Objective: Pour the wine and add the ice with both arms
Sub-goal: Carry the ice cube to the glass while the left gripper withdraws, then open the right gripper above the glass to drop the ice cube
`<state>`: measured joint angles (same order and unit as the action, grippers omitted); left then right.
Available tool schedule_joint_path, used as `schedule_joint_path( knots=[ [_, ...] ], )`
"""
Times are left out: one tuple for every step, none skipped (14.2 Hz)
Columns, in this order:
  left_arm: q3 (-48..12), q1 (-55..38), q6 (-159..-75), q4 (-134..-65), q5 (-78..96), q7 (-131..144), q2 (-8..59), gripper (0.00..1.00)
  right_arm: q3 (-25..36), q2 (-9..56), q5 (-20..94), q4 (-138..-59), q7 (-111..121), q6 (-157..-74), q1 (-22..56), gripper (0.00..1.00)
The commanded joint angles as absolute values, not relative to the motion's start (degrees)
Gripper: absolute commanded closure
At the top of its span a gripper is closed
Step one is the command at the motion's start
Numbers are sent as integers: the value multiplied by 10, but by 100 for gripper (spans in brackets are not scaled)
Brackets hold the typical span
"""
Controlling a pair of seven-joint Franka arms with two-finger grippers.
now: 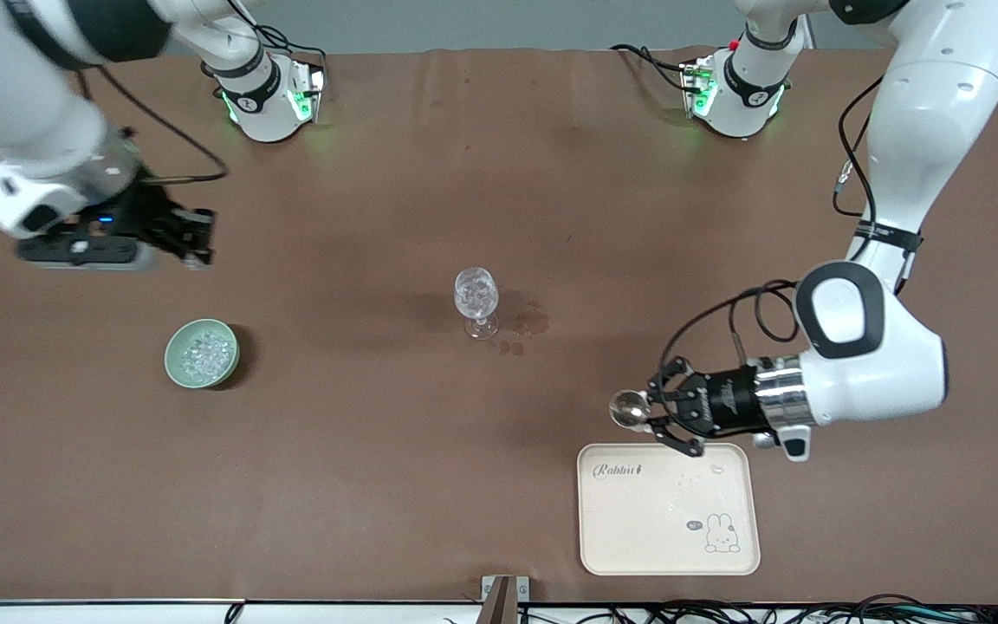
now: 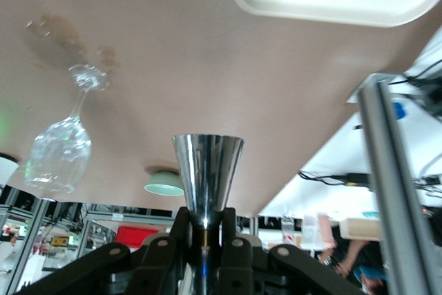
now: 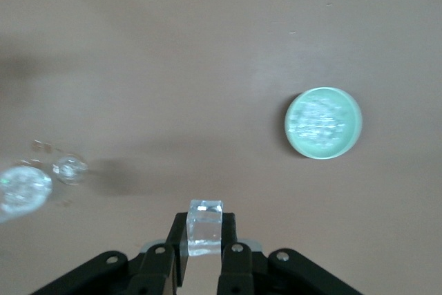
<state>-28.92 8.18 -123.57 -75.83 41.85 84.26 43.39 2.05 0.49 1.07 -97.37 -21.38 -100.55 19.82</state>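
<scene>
Stemmed glass (image 1: 476, 301) mid-table (image 1: 378, 451), left gripper (image 1: 657, 407) toward its own end pinching a steel cup (image 1: 628, 409), right gripper (image 3: 204, 257) fingers clamping an ice cube (image 3: 205, 227) over bare table toward the green bowl (image 1: 201, 353)

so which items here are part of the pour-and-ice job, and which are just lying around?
In the job:
left pincer, shut on metal cup
right pincer, shut on ice cube
stemmed glass
green bowl of ice

Lying about:
rabbit tray
spill stains
</scene>
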Motion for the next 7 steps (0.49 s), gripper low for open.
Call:
schedule_joint_path(
  knots=[
    [-293,106,-1229,-738,449,782,471,99,27,68,8,-933,-305,-1033,270,98],
    [-292,115,-1230,-737,470,761,482,99,27,99,7,-908,-344,-1039,302,98],
    [-292,128,-1237,-738,493,732,496,99,27,129,7,-879,-377,-1039,321,98],
    [-291,132,-1239,-738,504,707,505,99,27,161,7,-852,-403,-1039,339,98],
    [-284,135,-1244,-738,515,694,518,99,28,181,4,-836,-423,-1039,364,98],
    [-282,140,-1254,-738,525,687,528,99,29,196,-9,-827,-438,-1040,386,98],
    [-282,141,-1269,-738,541,679,539,99,28,203,-26,-825,-457,-1041,405,98]
  ],
)
